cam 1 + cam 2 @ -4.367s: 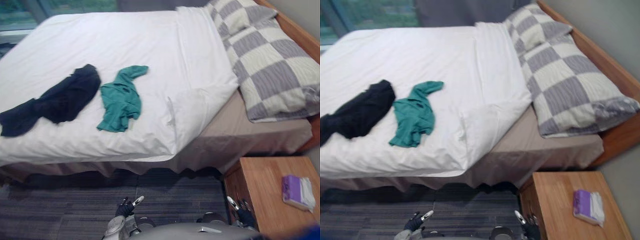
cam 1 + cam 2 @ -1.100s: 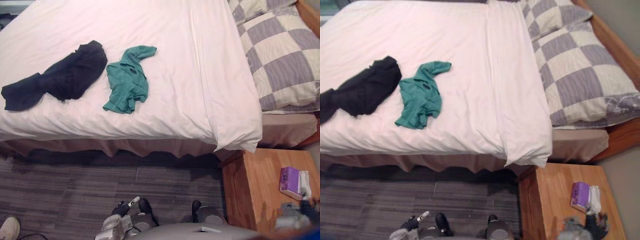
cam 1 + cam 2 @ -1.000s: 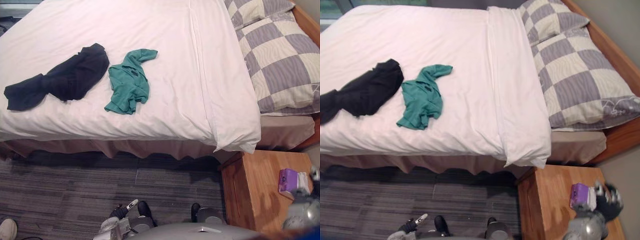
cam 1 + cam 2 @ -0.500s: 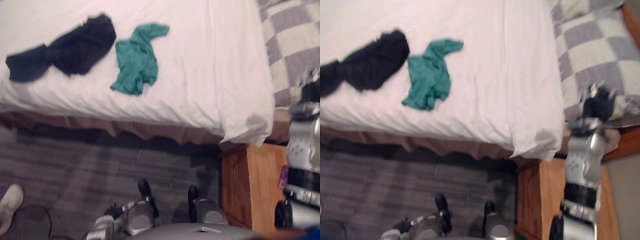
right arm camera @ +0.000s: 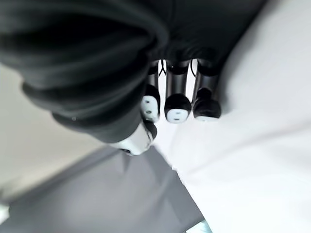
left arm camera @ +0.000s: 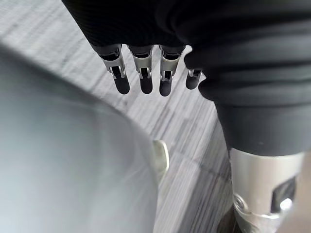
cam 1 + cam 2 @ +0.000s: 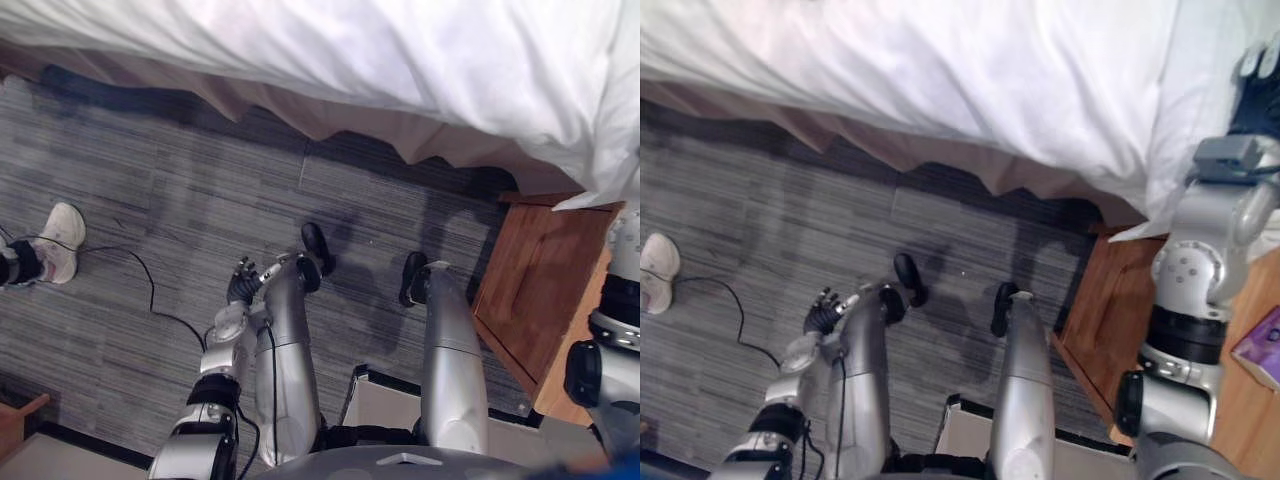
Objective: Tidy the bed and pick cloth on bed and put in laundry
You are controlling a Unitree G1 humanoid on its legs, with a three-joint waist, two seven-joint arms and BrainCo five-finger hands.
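- My right hand [image 7: 1252, 95] is hovering over the corner of the white duvet [image 7: 400, 50], beside the nightstand [image 7: 540, 300], fingers closed and empty.
- My left hand [image 7: 243, 283] is hanging open, empty, above open carpet [image 7: 150, 170] along the duvet's edge.

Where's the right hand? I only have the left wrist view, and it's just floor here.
Observer: The right hand is up at the near corner of the white duvet.
Operator: What's under that arm?
Observer: A wooden nightstand, with a purple pack on top.
Operator: Any floor hazards?
Observer: A person's white shoe is on the carpet, off to the robot's left.
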